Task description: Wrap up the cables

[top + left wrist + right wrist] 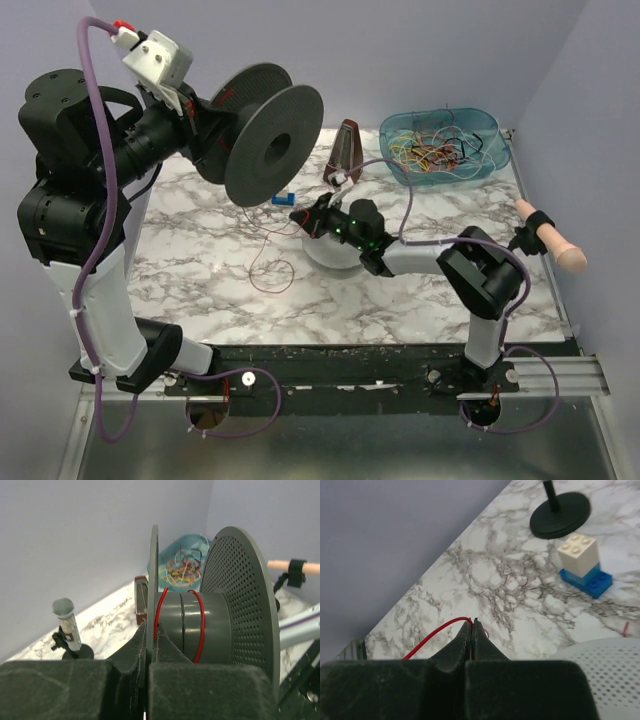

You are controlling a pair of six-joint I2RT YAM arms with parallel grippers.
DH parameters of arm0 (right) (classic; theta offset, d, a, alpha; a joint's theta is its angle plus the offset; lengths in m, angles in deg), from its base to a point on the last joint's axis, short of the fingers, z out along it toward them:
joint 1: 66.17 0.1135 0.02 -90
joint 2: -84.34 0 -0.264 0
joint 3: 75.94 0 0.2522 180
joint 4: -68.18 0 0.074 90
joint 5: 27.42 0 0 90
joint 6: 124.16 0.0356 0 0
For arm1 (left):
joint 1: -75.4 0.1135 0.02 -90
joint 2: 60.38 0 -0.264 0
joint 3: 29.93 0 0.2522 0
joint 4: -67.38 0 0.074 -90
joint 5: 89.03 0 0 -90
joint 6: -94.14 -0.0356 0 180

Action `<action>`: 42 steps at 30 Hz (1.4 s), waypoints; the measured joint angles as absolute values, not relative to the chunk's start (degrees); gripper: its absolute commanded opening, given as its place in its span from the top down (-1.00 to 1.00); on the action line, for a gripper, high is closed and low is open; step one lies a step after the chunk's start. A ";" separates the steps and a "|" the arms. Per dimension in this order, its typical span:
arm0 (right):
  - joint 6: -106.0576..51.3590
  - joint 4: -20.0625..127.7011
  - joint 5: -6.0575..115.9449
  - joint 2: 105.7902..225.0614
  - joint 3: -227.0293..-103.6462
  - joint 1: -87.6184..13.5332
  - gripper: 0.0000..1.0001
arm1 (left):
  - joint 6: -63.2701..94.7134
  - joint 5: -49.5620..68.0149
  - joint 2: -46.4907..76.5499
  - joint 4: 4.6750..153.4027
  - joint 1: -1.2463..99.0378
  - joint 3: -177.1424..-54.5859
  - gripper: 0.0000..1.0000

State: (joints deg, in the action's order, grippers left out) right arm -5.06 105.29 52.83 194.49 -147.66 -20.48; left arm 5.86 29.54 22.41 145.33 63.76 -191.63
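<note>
My left gripper is raised above the table's left side. It is shut on the thin flange of a grey perforated spool. A red cable runs in two turns round the spool's hub. My right gripper is shut on that thin red cable just right of the spool. The cable hangs down into a loose loop on the marble table. More cables, a multicoloured tangle, lie in the blue bin; they also show in the left wrist view.
The blue bin stands at the back right. A brown metronome-like object, a white-on-blue toy brick and a black round stand base stand mid-table. A white perforated object lies under my right gripper. A microphone stands by the wall.
</note>
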 measured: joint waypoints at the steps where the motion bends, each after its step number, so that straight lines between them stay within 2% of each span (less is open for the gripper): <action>1: -5.21 105.79 53.28 192.81 -146.21 -21.02 0.99 | 4.92 30.37 22.17 146.88 63.76 -191.24 1.00; 9: -6.83 104.26 57.37 179.15 -138.63 -25.07 0.99 | -6.80 38.29 18.89 155.93 63.76 -186.83 1.00; 17: -15.22 87.04 57.83 159.24 -137.65 -31.69 0.99 | -24.74 39.58 10.28 158.83 61.29 -163.90 1.00; 24: -25.19 68.65 60.06 154.01 -145.47 -31.73 0.99 | -31.58 36.03 11.46 159.64 53.99 -145.91 1.00; 31: -29.80 53.03 61.70 152.31 -156.42 -31.73 0.99 | -29.73 25.43 11.63 157.26 49.81 -133.38 1.00; 42: -28.62 39.50 50.64 154.19 -167.72 -26.31 0.99 | -21.79 1.22 15.50 130.99 47.15 -128.14 1.00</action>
